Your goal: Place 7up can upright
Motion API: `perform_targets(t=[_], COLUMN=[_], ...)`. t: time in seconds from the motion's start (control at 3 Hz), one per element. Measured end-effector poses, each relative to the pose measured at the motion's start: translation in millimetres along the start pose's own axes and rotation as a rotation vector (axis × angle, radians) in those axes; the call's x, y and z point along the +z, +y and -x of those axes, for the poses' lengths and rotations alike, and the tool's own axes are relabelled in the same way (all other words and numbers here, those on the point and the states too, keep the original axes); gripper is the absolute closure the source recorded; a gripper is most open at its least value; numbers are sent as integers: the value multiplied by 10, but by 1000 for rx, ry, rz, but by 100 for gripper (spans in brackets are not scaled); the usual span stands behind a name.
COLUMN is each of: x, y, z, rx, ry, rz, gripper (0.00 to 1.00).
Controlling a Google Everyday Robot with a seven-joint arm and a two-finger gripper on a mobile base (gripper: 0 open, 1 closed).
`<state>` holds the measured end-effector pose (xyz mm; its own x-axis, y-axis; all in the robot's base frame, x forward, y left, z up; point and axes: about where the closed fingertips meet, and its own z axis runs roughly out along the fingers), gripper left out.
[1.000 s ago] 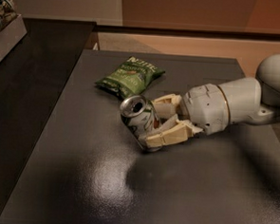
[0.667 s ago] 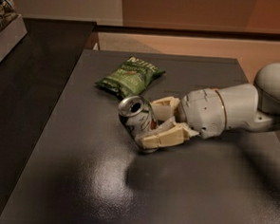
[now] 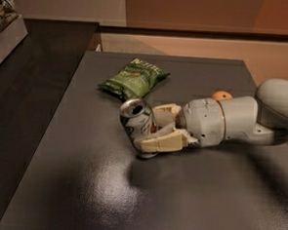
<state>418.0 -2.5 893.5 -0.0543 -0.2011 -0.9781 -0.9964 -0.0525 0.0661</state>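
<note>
The 7up can (image 3: 136, 122) is silver-white with its shiny top tilted up and toward the left. It is near the middle of the dark table (image 3: 105, 192). My gripper (image 3: 155, 127) reaches in from the right and is opening around the can, one cream finger (image 3: 163, 140) in front of it and one behind. The can's lower end is at or just above the table surface, and I cannot tell whether it touches.
A green chip bag (image 3: 134, 77) lies flat just behind the can. A small orange object (image 3: 222, 95) peeks out behind my arm. A dark counter (image 3: 33, 81) runs along the left, with a tray of packets (image 3: 5, 23) at its far end.
The gripper and the can have shifted slightly left and the arm has lowered a little. The can is still between the opening fingers, tilted as before.
</note>
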Motion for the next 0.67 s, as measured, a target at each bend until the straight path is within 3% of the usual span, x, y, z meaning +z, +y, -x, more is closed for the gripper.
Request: perform_targets(t=[0.67], x=[-37], y=[-136], z=[-90], rx=[33], ry=[-29], rz=[-2], gripper=[12])
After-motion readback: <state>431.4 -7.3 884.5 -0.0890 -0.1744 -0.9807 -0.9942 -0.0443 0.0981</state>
